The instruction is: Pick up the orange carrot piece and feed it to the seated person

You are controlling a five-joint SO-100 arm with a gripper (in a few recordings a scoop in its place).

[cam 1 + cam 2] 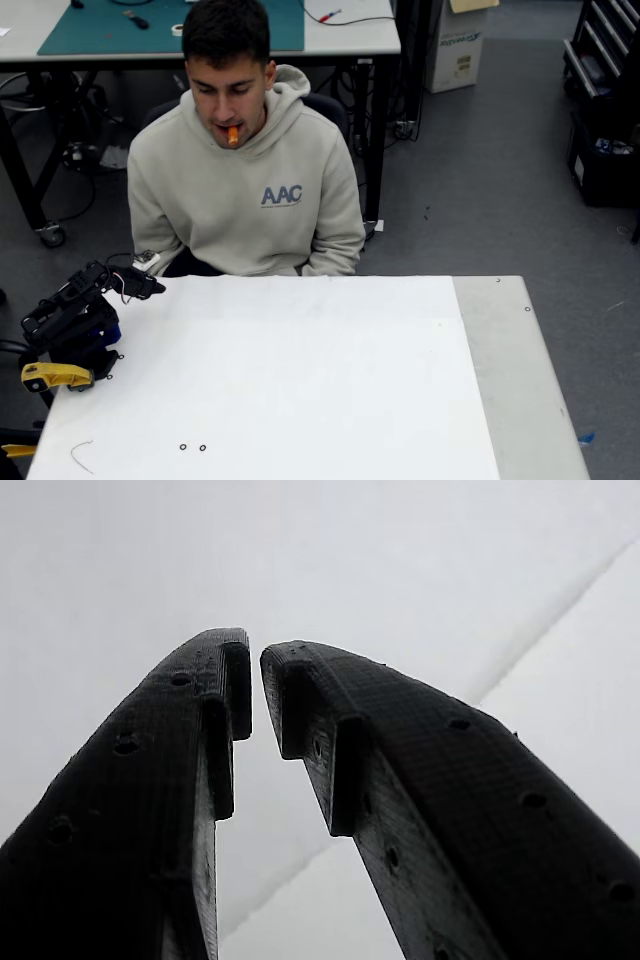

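The orange carrot piece [232, 135] sticks out of the mouth of the seated person [250, 190], who wears a beige hoodie and sits behind the far edge of the white table [300, 380]. The black arm is folded at the table's left edge. Its gripper [143, 286] lies low over the table's far left corner, well below and left of the person's face. In the wrist view the two black fingers [215, 710] nearly meet at the tips of the gripper [256, 660], with nothing between them and only white table surface behind.
A yellow clamp-like tool [55, 376] lies by the arm's base at the left edge. A grey strip [520, 380] runs along the table's right side. Behind the person stands a desk with a green mat [100, 30].
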